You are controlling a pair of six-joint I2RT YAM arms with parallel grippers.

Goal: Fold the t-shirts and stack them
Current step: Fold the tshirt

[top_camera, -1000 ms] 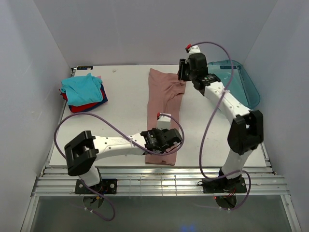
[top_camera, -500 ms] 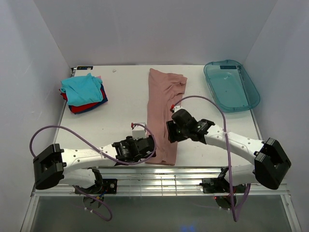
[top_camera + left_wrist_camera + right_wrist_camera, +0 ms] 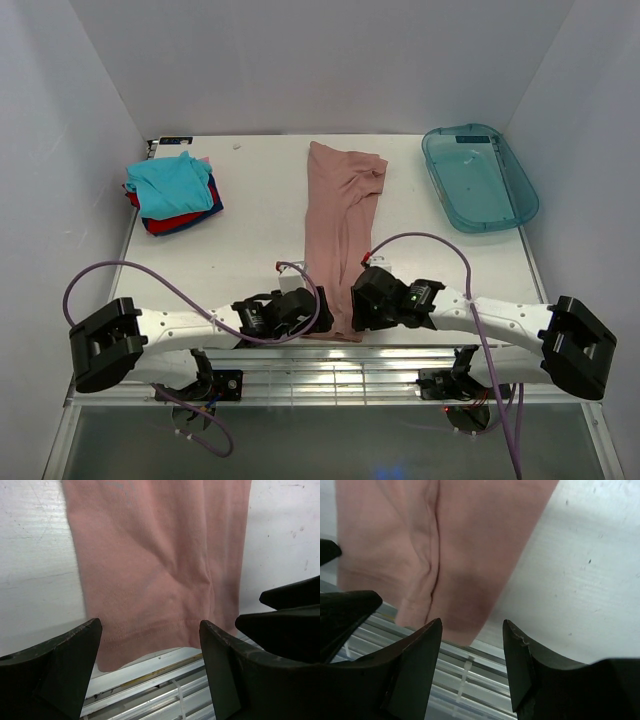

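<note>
At the near edge of the table [image 3: 250,225], the dusty-pink t-shirt [image 3: 340,225] lies in a long folded strip running far to near, its hem at the edge. The top view places the left gripper [image 3: 303,308] low at the hem's left corner and the right gripper [image 3: 364,300] at its right corner, but hides their jaws. The wrist views show them. The left fingers [image 3: 60,660] are spread wide over the hem and grip nothing. The right fingers [image 3: 415,665] are also parted above the near right corner and hold no cloth. Only the top view shows the stack of folded t-shirts [image 3: 172,192] at far left, teal on top, and the blue-green tray [image 3: 520,205] at far right.
</note>
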